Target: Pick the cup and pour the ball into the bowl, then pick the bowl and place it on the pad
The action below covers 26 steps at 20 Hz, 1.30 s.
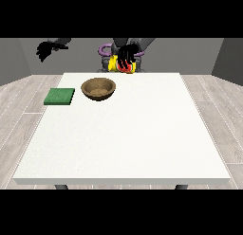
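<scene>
Holding the red and yellow cup up at the far edge of the table, the hand at the view's right has its dark fingers wrapped down over the cup's top and sides, clamped on it, with the robot's grey body just behind. The cup looks lifted off the tabletop rather than standing on it, which fits a carry toward the pour; the ball cannot be seen, so it is presumably inside the cup. The wooden bowl sits upright on the table, in front of and toward the view's left of the cup, apart from it, its open mouth ready to catch the ball. Just beside the bowl on its left lies the flat green pad, near enough that the later move of the bowl should be short. The hand at the view's left hangs raised well beyond the table's far left corner, holding nothing; whether its fingers are curled or straight I cannot tell. Judging by this, the pour has not yet begun.
</scene>
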### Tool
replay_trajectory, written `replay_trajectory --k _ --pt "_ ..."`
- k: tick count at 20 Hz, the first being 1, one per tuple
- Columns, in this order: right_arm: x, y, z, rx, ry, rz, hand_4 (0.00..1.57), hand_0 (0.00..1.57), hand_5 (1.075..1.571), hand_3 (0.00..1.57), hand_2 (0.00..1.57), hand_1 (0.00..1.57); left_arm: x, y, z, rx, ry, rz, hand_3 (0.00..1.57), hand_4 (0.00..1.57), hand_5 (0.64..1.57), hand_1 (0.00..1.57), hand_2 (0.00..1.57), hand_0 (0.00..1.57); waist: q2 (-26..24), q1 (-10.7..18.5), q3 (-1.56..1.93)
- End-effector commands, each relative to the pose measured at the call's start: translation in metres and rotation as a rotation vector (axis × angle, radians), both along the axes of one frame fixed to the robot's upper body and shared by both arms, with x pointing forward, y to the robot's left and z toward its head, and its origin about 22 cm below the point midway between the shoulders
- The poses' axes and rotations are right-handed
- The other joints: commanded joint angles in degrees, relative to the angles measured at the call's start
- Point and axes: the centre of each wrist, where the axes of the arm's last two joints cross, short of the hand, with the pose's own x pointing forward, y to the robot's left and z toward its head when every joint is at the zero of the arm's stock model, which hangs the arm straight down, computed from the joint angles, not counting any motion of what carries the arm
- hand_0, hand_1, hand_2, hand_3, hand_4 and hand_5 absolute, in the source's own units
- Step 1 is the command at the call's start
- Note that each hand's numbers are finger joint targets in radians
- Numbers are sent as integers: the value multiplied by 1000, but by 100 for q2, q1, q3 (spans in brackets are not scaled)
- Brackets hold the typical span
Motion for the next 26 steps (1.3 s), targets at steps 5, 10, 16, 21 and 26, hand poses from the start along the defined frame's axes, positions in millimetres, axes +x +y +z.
replay_trajectory --k 5,10,16,21,26 --pt "13 8 0 25 18 21 0 0 1570 0 0 0 -18 -56 -16 553 -76 -114 1571 1510 1221 1522 1571 1522 -121 4 -2" --pt "-16 -18 -17 27 47 -24 0 0 1571 0 0 0 -36 -72 -35 707 -55 -165 1571 1509 1178 1457 1571 1457 -276 200 -6" --pt "10 11 -5 32 79 -11 0 0 1569 0 0 0 -26 -65 -19 741 -76 -169 1571 1529 1134 1446 1571 1446 -187 190 -13" --pt "-28 -17 -24 39 115 -75 0 0 1568 0 0 0 -8 -35 15 -37 12 65 1571 1571 1069 1306 1571 1306 -371 492 -64" --pt "-29 -3 -31 54 122 -97 225 0 1565 0 0 0 -23 -10 -12 -601 106 175 941 1391 1300 1023 1257 1023 -205 762 -97"
